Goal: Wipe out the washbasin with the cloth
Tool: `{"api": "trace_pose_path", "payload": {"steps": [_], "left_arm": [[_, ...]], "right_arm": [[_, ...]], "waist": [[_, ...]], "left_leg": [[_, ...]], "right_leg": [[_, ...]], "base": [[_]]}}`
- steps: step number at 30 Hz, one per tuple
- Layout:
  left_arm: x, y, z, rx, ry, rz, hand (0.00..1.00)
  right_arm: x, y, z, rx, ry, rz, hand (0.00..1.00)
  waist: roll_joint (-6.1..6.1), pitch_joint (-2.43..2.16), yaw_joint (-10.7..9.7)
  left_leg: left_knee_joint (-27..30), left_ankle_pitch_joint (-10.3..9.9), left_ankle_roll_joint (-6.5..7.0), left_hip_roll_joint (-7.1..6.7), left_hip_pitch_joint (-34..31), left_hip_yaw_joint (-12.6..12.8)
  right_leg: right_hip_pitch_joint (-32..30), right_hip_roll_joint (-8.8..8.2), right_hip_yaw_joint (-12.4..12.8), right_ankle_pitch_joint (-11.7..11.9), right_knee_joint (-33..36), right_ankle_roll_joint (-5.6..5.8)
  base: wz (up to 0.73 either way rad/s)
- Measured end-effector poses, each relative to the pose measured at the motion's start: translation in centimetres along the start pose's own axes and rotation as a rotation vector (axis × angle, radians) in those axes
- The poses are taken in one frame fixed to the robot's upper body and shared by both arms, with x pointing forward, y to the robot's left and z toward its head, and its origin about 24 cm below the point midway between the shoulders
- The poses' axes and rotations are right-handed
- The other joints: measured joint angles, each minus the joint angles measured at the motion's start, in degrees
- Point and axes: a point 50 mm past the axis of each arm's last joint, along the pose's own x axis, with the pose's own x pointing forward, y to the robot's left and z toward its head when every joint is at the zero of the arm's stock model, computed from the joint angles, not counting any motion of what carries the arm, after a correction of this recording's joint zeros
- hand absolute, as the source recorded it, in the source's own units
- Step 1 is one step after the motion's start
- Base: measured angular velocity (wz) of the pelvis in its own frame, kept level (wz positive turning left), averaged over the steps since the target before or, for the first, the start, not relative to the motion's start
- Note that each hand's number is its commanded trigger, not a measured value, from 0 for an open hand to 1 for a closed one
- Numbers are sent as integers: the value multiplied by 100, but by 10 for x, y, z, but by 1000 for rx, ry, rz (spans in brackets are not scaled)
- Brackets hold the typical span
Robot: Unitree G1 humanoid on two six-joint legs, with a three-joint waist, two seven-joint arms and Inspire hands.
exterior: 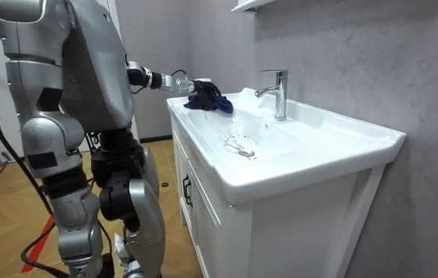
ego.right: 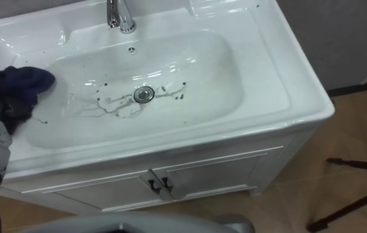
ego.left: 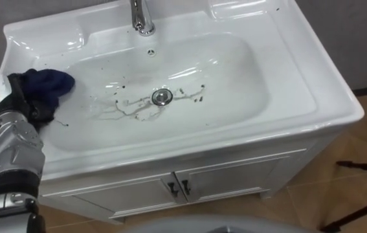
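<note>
Basin (ego.left: 300, 58) is moulded into a white counter, which is carried on a cabinet (ego.left: 222, 178) with two doors. At the counter's left edge, the left hand (ego.left: 20, 97) is closed round a dark blue cloth (ego.left: 54, 82) (bunched, lying on the basin's left slope just inside the rim). Dark specks and thin streaks (ego.left: 122, 107) are spread over the basin floor, left of and around the drain (ego.left: 162, 97). The faucet (ego.left: 142, 16) is mounted at the middle of the back edge.

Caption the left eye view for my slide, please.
The left hand grips a dark blue cloth at the basin's left side; dark streaks surround the drain, below the tap.
</note>
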Motion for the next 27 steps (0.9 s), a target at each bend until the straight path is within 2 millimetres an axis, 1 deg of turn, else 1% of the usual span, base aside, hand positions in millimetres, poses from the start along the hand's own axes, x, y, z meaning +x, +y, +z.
{"api": "trace_pose_path", "payload": {"steps": [2, 10, 18, 27], "left_arm": [[0, 1, -2, 3, 4, 3, 100], [1, 3, -7, 1, 22, 10, 100], [1, 2, -8, -11, 28, 4, 100], [2, 5, -4, -41, 23, 13, 100]], "right_arm": [[0, 0, 0, 0, 0, 0, 0], [0, -1, 0, 9, -3, -2, 0], [0, -1, 4, 8, -12, -5, 0], [-1, -1, 6, 16, -21, -2, 0]], "waist": [[0, 0, 0], [28, -2, -14], [30, -3, -17], [33, -8, -21]], "left_leg": [[0, 0, 0, -2, 4, 33], [-9, 0, 0, -3, 64, 38], [-21, 0, 0, -3, 106, 37], [4, 0, 0, -5, 83, 35]], "right_leg": [[1, -3, 2, -2, -2, 4], [97, -4, -20, 1, -106, 8], [144, -13, -41, -5, -109, 7], [70, -32, -44, -21, -28, 8]], "base": [[-5], [0], [0], [0]]}}
